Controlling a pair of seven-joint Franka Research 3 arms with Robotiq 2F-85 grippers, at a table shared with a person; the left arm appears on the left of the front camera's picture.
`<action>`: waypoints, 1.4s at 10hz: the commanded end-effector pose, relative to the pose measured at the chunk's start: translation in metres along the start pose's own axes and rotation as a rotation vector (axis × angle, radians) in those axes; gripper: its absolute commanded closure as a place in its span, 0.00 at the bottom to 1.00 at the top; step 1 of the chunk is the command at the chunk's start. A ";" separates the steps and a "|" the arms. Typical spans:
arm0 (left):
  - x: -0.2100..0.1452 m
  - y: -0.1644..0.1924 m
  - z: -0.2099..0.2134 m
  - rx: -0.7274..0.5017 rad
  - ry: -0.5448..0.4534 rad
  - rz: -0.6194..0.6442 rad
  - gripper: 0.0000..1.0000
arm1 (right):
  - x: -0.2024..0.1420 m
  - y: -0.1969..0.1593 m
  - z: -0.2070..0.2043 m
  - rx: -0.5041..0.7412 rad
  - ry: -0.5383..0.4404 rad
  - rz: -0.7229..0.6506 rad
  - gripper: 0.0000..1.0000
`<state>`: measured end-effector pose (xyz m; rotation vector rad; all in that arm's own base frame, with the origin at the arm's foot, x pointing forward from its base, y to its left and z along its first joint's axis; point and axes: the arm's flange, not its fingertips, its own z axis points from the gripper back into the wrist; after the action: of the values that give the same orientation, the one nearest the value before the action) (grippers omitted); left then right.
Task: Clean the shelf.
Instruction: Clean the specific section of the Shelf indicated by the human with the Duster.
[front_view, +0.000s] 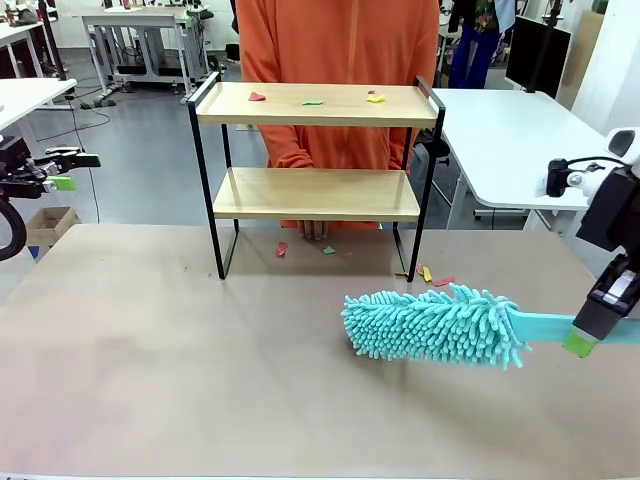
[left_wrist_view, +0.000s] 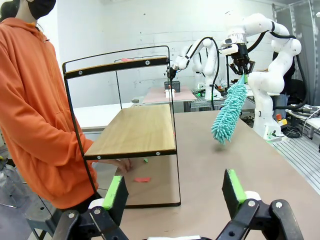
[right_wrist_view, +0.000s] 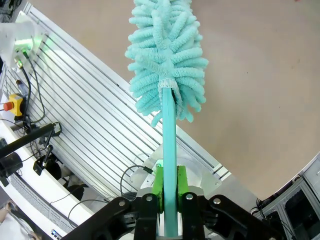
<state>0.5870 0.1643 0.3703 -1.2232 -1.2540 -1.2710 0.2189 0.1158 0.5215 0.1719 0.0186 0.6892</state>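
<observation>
Two-tier shelf (front_view: 290, 192) broadside, apparently square-on; right pincer (front_view: 579, 343) clamped on leftward-pointing duster (front_view: 435, 325), left pincer (left_wrist_view: 175, 186) apart.

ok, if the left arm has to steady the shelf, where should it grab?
Probably the raised black end rail of the shelf, on its left end: thin bar, open side, facing the open left gripper. Come in sideways from the left, jaws across the bar.

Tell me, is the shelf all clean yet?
Not yet. Done: the right gripper has the fluffy duster clamped by its handle. In hand: the duster hangs over the table, apart from the shelf. Left: red, green and yellow scraps sit on the top board, and more lie on the table below.
</observation>
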 end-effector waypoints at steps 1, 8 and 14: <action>0.003 -0.001 0.000 -0.002 0.001 -0.010 0.00 | 0.001 0.000 0.000 0.008 -0.006 0.012 0.87; 0.003 -0.001 0.000 -0.002 0.001 -0.010 0.00 | 0.000 0.000 0.000 0.000 0.000 0.000 0.87; 0.003 -0.001 0.000 -0.002 0.001 -0.010 0.00 | 0.107 0.058 -0.035 0.120 -0.237 -0.143 0.87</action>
<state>0.5870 0.1644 0.3700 -1.2235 -1.2539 -1.2705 0.2566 0.2099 0.5032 0.3122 -0.1126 0.5564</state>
